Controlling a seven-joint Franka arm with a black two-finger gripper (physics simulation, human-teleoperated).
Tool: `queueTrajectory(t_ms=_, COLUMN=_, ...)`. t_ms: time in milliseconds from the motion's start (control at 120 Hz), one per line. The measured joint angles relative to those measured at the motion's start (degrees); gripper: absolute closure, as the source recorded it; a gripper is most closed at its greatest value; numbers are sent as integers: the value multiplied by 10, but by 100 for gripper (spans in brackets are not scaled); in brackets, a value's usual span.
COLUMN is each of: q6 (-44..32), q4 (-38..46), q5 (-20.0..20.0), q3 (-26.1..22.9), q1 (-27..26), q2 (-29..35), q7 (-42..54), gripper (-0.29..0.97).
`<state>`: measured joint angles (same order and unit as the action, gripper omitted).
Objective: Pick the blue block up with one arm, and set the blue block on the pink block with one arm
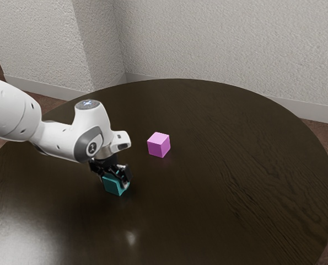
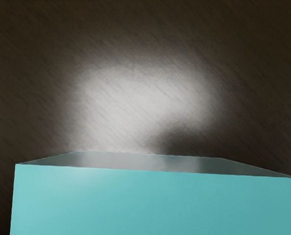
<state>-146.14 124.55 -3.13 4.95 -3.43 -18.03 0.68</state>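
On the dark table [image 1: 235, 165], toward the exterior view's left | your gripper [image 1: 114, 175] grips the blue block [image 1: 115, 186] from two sides | pink block [image 1: 159, 144] stands apart to its right, bare wood between them

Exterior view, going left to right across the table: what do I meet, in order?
Arm → blue block, with the gripper on it as one stop → pink block, standing apart on the dark table.
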Motion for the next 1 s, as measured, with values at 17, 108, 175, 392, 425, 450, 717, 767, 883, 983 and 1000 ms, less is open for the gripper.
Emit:
queueTrajectory(t_ms=17, q6=0, q4=-1, q5=-1, q3=0, q1=0, q2=0, q7=1, gripper=0)
queueTrajectory(t_ms=108, q6=0, q4=-3, q5=-4, q3=-2, q1=0, q2=1, q7=5, gripper=8)
queueTrajectory(t_ms=175, q6=0, q4=-4, q5=-5, q3=-3, q1=0, q2=3, q7=6, gripper=21)
queueTrajectory(t_ms=392, q6=0, q4=-3, q5=-1, q3=-3, q1=0, q2=3, q7=2, gripper=33)
queueTrajectory(t_ms=425, q6=0, q4=-3, q5=-1, q3=-3, q1=0, q2=6, q7=1, gripper=34)
queueTrajectory(t_ms=450, q6=0, q4=-4, q5=1, q3=-3, q1=0, q2=8, q7=0, gripper=36)
queueTrajectory(t_ms=717, q6=40, q4=-180, q5=43, q3=-28, q1=-15, q2=-30, q7=-13, gripper=37)
queueTrajectory(t_ms=767, q6=55, q4=-228, q5=48, q3=-28, q1=-16, q2=-53, q7=-14, gripper=37)
queueTrajectory(t_ms=883, q6=86, q4=-296, q5=62, q3=-29, q1=-15, q2=-88, q7=-17, gripper=38)
queueTrajectory(t_ms=983, q6=102, q4=-321, q5=69, q3=-31, q1=-15, q2=-109, q7=-19, gripper=38)
queueTrajectory(t_ms=1000, q6=104, q4=-324, q5=69, q3=-32, q1=-15, q2=-112, q7=-19, gripper=38)
